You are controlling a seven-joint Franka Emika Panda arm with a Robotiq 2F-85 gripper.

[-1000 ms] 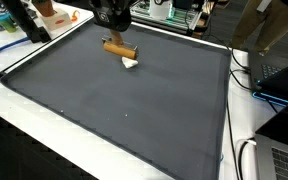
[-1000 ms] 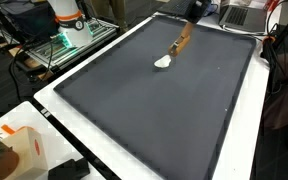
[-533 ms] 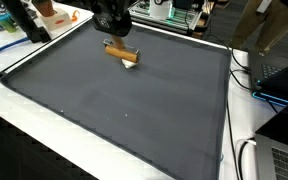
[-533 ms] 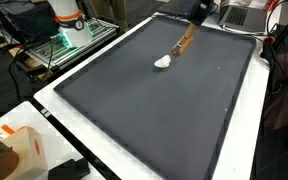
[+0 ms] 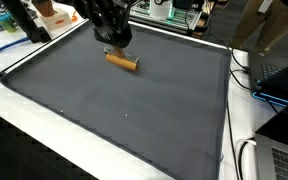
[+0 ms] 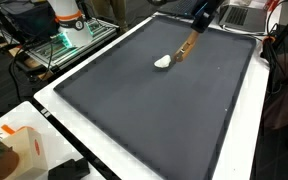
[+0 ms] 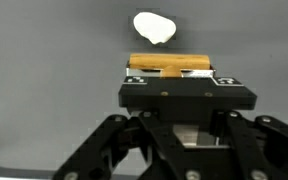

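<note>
Handle (image 5: 122, 61) lower now, in closed pincer's (image 7: 170, 68) grip; white lump (image 7: 154, 27) plain in wrist view.

A robot gripper (image 6: 195, 33) closes on the far end of a wooden-handled tool (image 6: 185, 48) near the back edge of a dark grey mat (image 6: 154, 110). The tool slants down towards the camera, and a white lump (image 6: 163, 62) rests on the mat. The mat covers most of a white table (image 6: 134, 165). A laptop (image 6: 240, 14) sits beyond the mat's far edge, and an orange-and-white container (image 6: 26, 148) stands in the near corner.
</note>
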